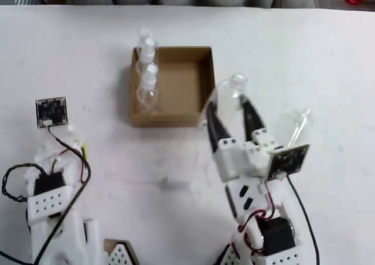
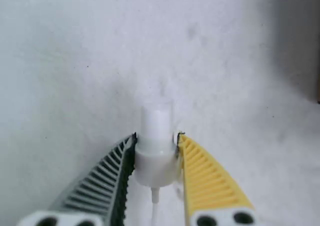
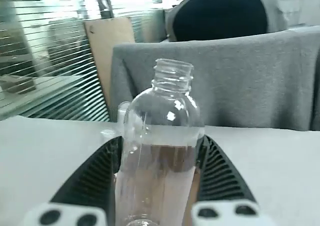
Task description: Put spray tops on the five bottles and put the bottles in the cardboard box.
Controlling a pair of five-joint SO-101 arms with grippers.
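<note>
Right pincer (image 3: pixel 159 186) clamped on clear open-necked bottle (image 3: pixel 160 151), upright, grey cloth (image 3: pixel 250 81) behind

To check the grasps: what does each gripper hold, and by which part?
Left gripper: the white plastic spray top, by its collar. Right gripper: the clear uncapped plastic bottle, by its body.

An office-like room is suggested by slatted window blinds (image 3: pixel 45 61) and a grey padded seat back (image 3: pixel 225 76) beyond the white table (image 1: pixel 293 42).
</note>
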